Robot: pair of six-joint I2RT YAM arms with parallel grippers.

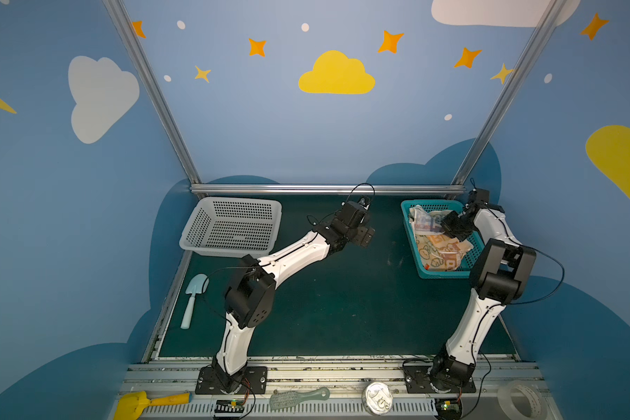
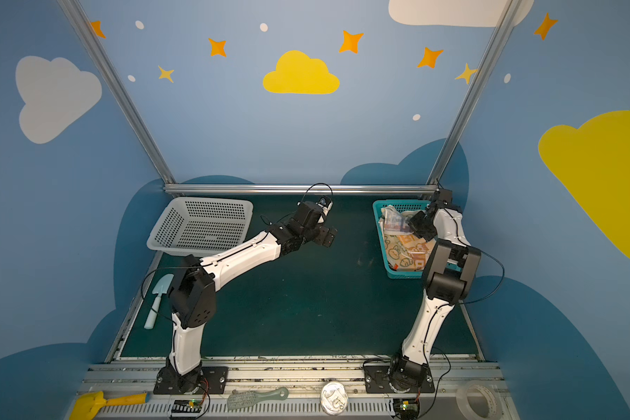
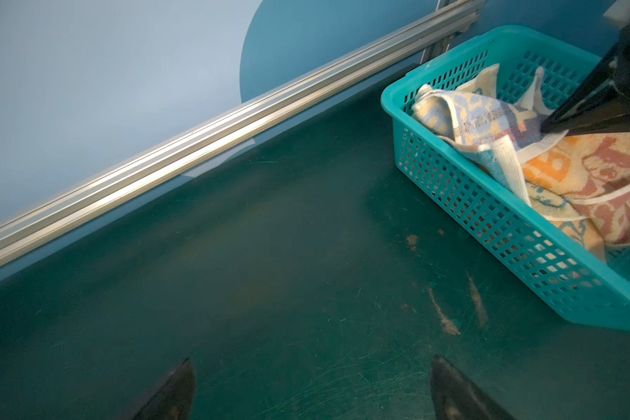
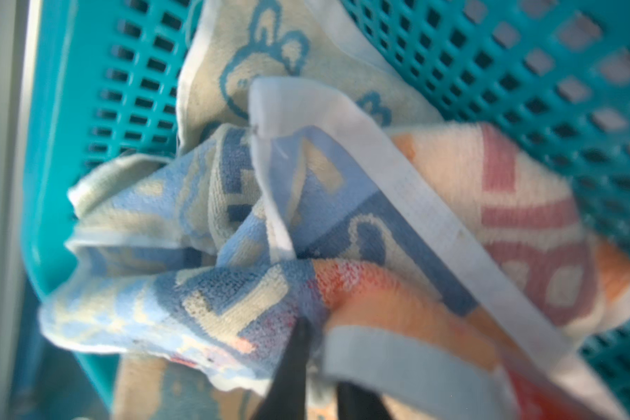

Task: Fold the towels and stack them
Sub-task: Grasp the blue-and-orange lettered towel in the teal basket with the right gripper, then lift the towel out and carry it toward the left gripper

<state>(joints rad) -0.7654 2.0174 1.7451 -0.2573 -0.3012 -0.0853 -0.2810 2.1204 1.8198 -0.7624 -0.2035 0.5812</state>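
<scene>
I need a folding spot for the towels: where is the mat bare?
Bare: the wide middle of the green mat, between the left arm and the teal basket. Crowded: the teal basket, full of crumpled towels, right gripper inside.

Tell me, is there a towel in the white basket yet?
No, the white basket shows only its bare perforated floor, while the towels lie bunched in the teal basket.

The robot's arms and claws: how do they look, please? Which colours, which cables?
Both the left arm and the right arm have white shells, black joints, thin black cables along them and black base plates. The left claw and the right claw are dark and tapering.
</scene>
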